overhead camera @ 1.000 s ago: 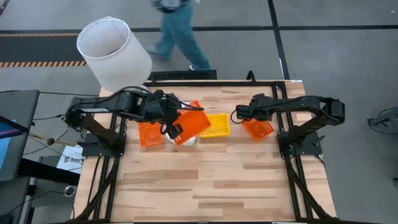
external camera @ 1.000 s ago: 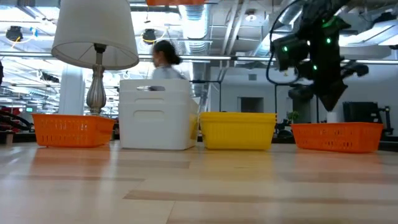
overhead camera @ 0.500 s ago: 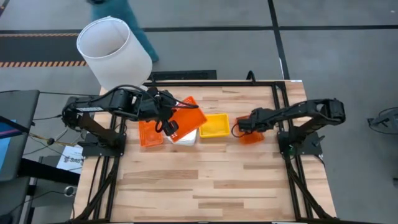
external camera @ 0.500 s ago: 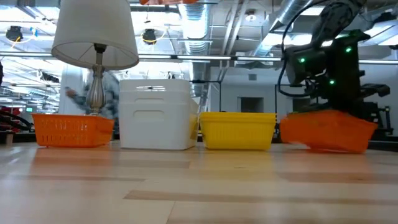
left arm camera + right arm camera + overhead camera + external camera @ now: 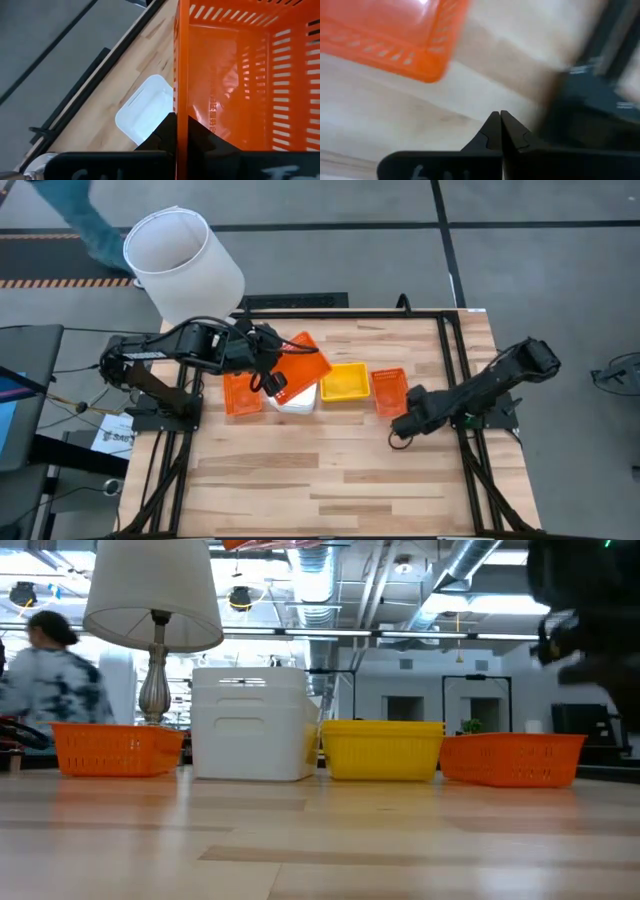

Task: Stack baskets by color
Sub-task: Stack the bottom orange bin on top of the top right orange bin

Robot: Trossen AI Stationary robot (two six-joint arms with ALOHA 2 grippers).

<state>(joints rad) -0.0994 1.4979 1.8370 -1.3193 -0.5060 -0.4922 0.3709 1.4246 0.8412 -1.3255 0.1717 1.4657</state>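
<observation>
- Four groups of baskets sit in a row across the far half of the table point(image 5: 330, 470), and we see a fifth basket held in the air above them.
- From left to right in the low view we count an orange basket point(image 5: 117, 749), a white stack point(image 5: 252, 723), a yellow stack point(image 5: 384, 749) and a second orange basket point(image 5: 512, 758).
- From above, that right orange basket point(image 5: 389, 392) lies just beside the yellow stack point(image 5: 344, 382), on its right.
- Our left claw point(image 5: 270, 383) is clamped shut on the rim of the raised orange basket point(image 5: 300, 365), which hangs tilted over the white stack point(image 5: 298, 400).
- In the left wrist view we see the fingers pinched on that basket's wall point(image 5: 240, 85), with a white basket point(image 5: 145, 107) on the table below it.
- The left orange basket point(image 5: 241, 394) stands just left of the white stack, below the left claw's arm.
- Our right claw point(image 5: 402, 427) is fully closed and holds nothing.
- It hovers over bare wood, nearer to us than the right orange basket and slightly to its right, apart from it.
- The right wrist view shows the same: closed fingertips point(image 5: 497, 131) over the table, the orange basket point(image 5: 390, 35) beyond them, not touching.
- A large white lamp shade point(image 5: 182, 266) stands off the table's far left corner.
- A person point(image 5: 50, 688) shows in the room behind, at the left.
</observation>
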